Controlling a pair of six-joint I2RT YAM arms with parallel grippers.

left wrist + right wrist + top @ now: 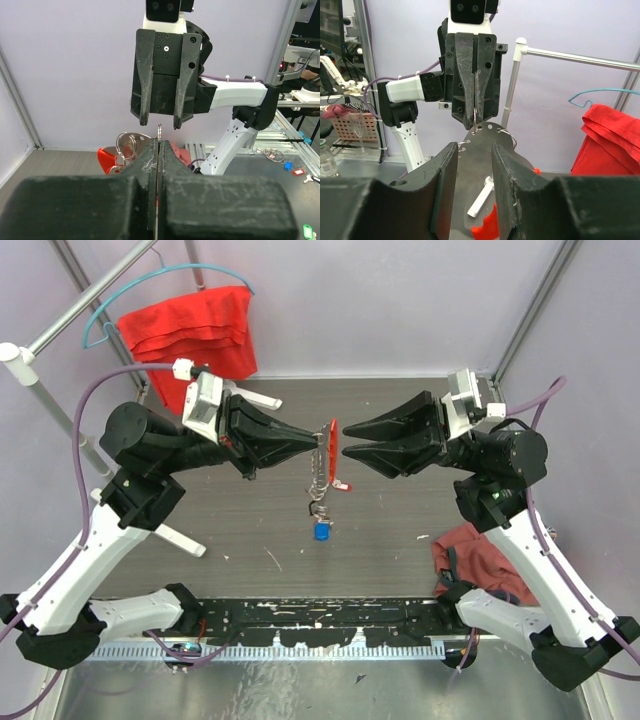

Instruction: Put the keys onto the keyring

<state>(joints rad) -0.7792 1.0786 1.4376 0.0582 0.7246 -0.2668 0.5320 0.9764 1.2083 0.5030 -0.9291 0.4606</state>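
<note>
L gripper (316,441) clamped shut on thin metal ring (482,150), mid-air above desk (400,515). Keys (319,490) dangle under it, blue tag lowest. R gripper (344,438) opposite, jaws apart, holding nothing.

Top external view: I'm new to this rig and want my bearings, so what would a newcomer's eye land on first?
Two black hands face each other, nearly tip to tip, above mid-table. The left hand is shut on the top of the keys, which dangle with red and blue tags, while the right hand is open. Next comes the red cloth hanging at the back left.
</note>
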